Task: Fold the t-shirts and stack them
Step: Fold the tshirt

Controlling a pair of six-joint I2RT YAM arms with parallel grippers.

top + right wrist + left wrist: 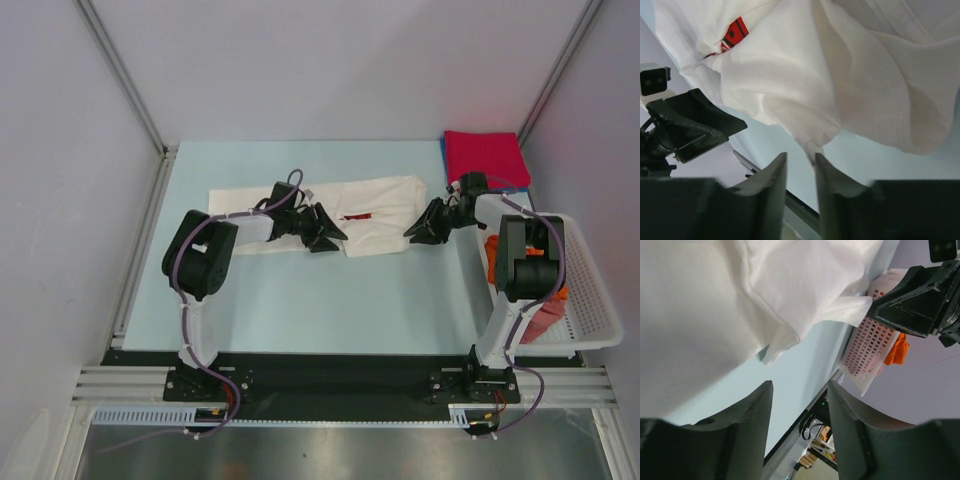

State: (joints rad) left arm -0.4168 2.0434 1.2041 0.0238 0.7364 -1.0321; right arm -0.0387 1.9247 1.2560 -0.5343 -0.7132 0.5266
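White t-shirt (pixel 385 203), logo (pixel 357 216) (red) half-hidden

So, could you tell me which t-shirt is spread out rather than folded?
The white t-shirt with the red print, lying long and loose; the red t-shirt sits folded, far right.

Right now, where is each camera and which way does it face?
Top external: above and behind, looking down on the table; left arm and right arm show.
Left wrist: on the left arm, facing the white t-shirt and basket; own fingers show.
Right wrist: on the right arm, facing that t-shirt; own fingers show.
Shared: the white t-shirt.
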